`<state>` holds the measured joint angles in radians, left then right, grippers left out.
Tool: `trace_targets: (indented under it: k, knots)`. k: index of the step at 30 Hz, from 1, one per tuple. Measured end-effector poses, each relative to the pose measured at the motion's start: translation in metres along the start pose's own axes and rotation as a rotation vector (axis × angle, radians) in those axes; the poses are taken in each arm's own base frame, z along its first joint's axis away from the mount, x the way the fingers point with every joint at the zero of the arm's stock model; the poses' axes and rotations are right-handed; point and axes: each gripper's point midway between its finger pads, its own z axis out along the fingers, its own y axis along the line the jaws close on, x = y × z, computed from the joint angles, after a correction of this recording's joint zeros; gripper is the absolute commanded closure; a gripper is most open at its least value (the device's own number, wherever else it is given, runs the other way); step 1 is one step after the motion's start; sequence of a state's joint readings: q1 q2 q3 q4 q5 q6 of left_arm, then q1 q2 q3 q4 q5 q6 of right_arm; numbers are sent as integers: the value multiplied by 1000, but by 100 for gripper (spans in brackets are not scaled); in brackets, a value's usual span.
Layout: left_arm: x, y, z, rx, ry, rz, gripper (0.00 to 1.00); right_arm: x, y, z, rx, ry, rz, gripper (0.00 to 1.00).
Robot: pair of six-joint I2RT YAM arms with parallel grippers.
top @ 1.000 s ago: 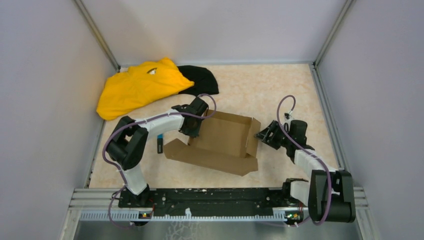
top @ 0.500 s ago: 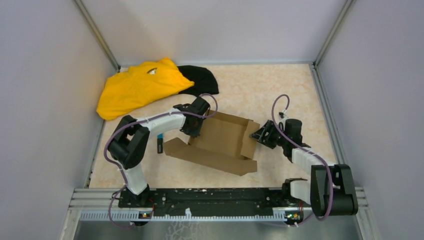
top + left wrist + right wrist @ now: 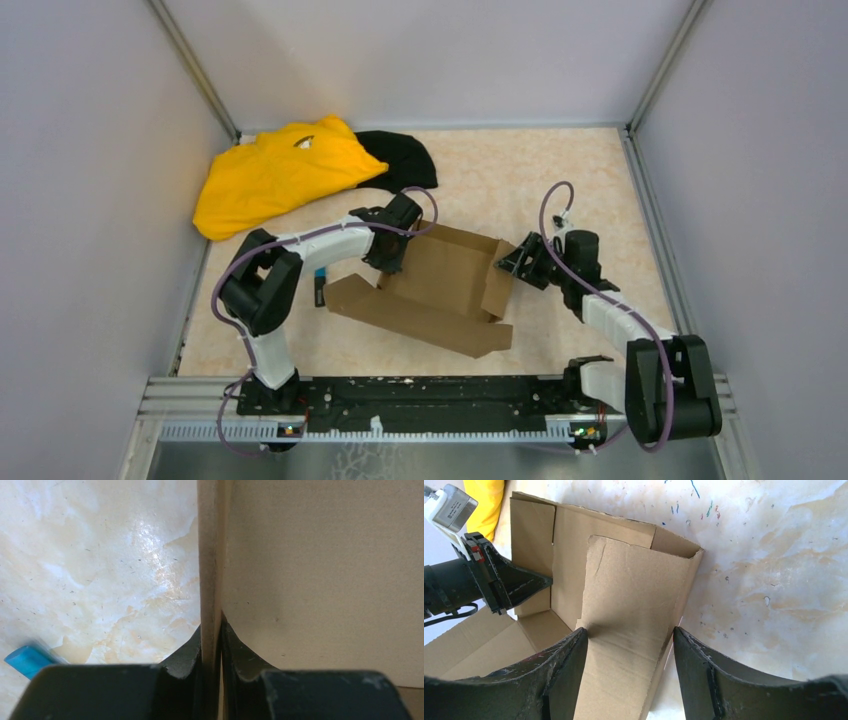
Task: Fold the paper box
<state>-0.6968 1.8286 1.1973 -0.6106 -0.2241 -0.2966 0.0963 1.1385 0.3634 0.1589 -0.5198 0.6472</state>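
Note:
The paper box (image 3: 440, 275) is brown cardboard, half raised, with a long flap lying flat toward the near side. My left gripper (image 3: 390, 258) is shut on its upright left wall (image 3: 210, 555), which stands pinched edge-on between the fingers of the left gripper (image 3: 211, 630). At the box's right end my right gripper (image 3: 512, 265) stands with jaws wide. The right gripper (image 3: 626, 632) straddles the tilted end flap (image 3: 629, 590), which fills the gap between its fingers. The left gripper (image 3: 524, 585) shows across the box in the right wrist view.
A yellow cloth (image 3: 280, 172) and a black cloth (image 3: 405, 160) lie at the back left. A small blue and black object (image 3: 320, 288) rests just left of the box. Grey walls enclose the marbled table (image 3: 560, 180) on three sides.
My right gripper has moved left onto the box's right end and its jaws have widened a little. The box has shifted slightly left. The left gripper keeps its hold.

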Motion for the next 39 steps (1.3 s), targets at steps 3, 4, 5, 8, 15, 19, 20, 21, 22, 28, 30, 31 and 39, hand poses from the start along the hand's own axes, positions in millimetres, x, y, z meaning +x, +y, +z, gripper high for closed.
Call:
trace_targets:
  k: [3,4,5,8,15,19,20,21,22,28,30,31,39]
  knots:
    - [0,0,1,-1,3,1,81,0,1,0,-1,-1,-1,39]
    - [0,-1,1,-1,3,2,80,0,0,0,0,-1,0,39]
    - [0,-1,2,-1,4,3,80,0,0,0,-1,-1,0,39]
    - [-1,-2,2,0,5,4,80,1,0,0,1,4,0,39]
    - [-2,-4,4,0,19,10,80,4,12,6,17,59,-47,38]
    - [-3,-6,4,1,21,13,80,1,17,6,37,73,-91,37]
    - [-3,-6,4,1,21,14,80,1,17,6,45,77,-98,37]
    - [-3,-7,4,2,20,14,80,2,16,5,54,83,-105,38]
    - [-3,-7,4,3,21,15,80,3,16,5,62,90,-113,38]
    - [-4,-10,4,5,22,21,80,10,18,8,114,150,-191,37]
    - [-3,-10,4,5,24,22,80,12,17,9,137,171,-220,36]
    - [-3,-10,4,5,24,22,80,13,17,9,147,179,-233,36]
    - [-4,-13,4,9,24,27,80,28,7,8,227,244,-300,44]
